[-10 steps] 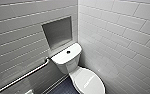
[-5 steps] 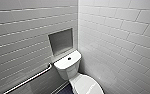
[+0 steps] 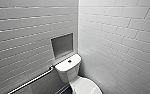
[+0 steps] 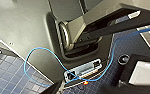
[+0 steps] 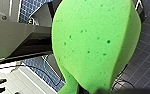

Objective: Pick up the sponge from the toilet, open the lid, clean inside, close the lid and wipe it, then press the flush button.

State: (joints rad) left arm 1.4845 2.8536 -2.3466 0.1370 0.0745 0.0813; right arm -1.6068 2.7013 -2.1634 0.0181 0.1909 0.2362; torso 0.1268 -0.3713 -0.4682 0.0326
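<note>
My right claw (image 5: 92, 89) is clamped on the sponge (image 5: 96, 45), pinching it at the waist, so it hangs in the air above the dark blue floor (image 5: 146, 62) tiles. The sponge is bright green and foamy, peppered with small darker pores. Its broad rounded end swells away from the claw and narrows sharply where it is gripped. I cannot tell the left claw's state; that wrist camera looks at the robot's base and a looping blue cable (image 4: 38, 49). From the head camera I see the toilet (image 3: 76, 77), glossy white, in the corner of white-tiled walls (image 3: 116, 37). Its lid (image 3: 87, 86) is down. The round, dark-centred button (image 3: 69, 61) sits on top of the tank (image 3: 67, 68), below a wall niche (image 3: 62, 45). A metal rail (image 3: 31, 81) runs beside the tank.
</note>
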